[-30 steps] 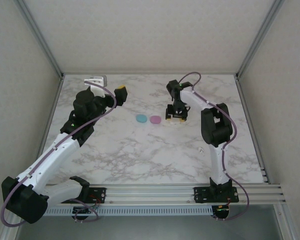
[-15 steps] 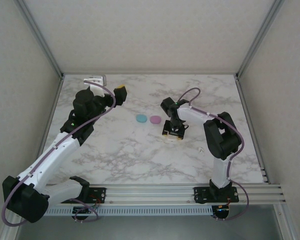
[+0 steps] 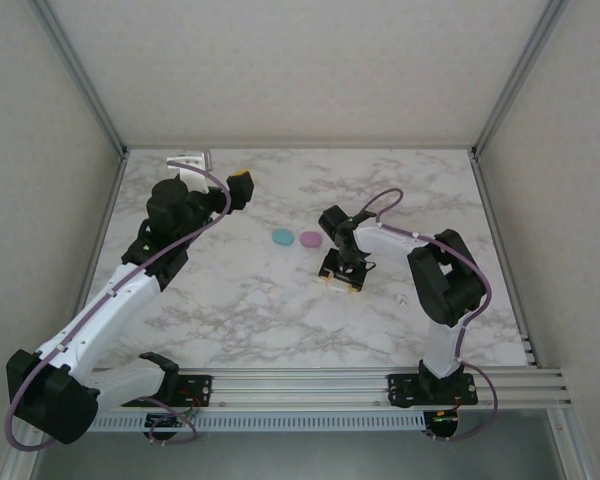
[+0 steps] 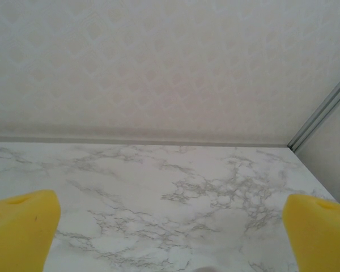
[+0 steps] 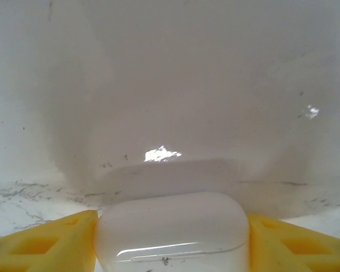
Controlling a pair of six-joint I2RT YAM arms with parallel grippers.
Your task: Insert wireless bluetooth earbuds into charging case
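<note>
Soft, even overhead light keeps the white marble-patterned table top (image 3: 280,300) bright with only faint shadows, while the right wrist view is hazy and washed out, with glare streaks on the glossy white oval plastic case (image 5: 170,232).

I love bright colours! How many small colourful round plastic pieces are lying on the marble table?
2. The teal round plastic piece lies in the middle of the marble table; the pink round plastic piece lies just to its right. Others may be hidden.
</note>
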